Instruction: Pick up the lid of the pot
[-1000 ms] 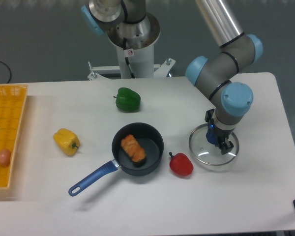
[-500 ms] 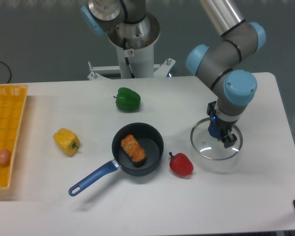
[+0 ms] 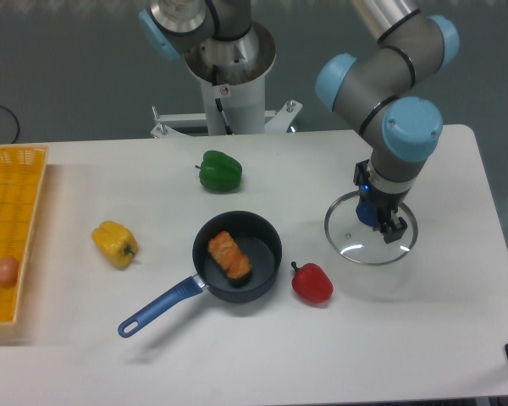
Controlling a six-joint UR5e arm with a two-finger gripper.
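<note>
Pincer: the pincer (image 3: 378,205) comes down from the upper right and is closed on the pot lid's blue knob (image 3: 368,208); part of the grip is hidden.
Pot lid: the clear pot lid (image 3: 347,240) with its thin rim is right beneath the pincer; whether any of the rim touches the table is hard to make out.
Red pepper: the red pepper (image 3: 311,284) lies near, below and to the left of the pincer in the view.
Black pan: farther left of the pincer, the black pan (image 3: 247,293) has its blue handle (image 3: 162,306) pointing away, with an orange-brown item (image 3: 226,251) inside, too indistinct to name.
Green pepper: up and left of the pincer lies the green pepper (image 3: 219,171).
Yellow pepper: well apart to the left lies the yellow pepper (image 3: 114,244).
Orange crate: at the far left, the orange crate (image 3: 15,161) is cut off by the frame; a brown rounded thing (image 3: 7,271) shows in it.
Table: a pale table (image 3: 152,190) spreads under everything.
Room: grey floor (image 3: 68,68) beyond, a dark cable (image 3: 16,125) cut off at left.
</note>
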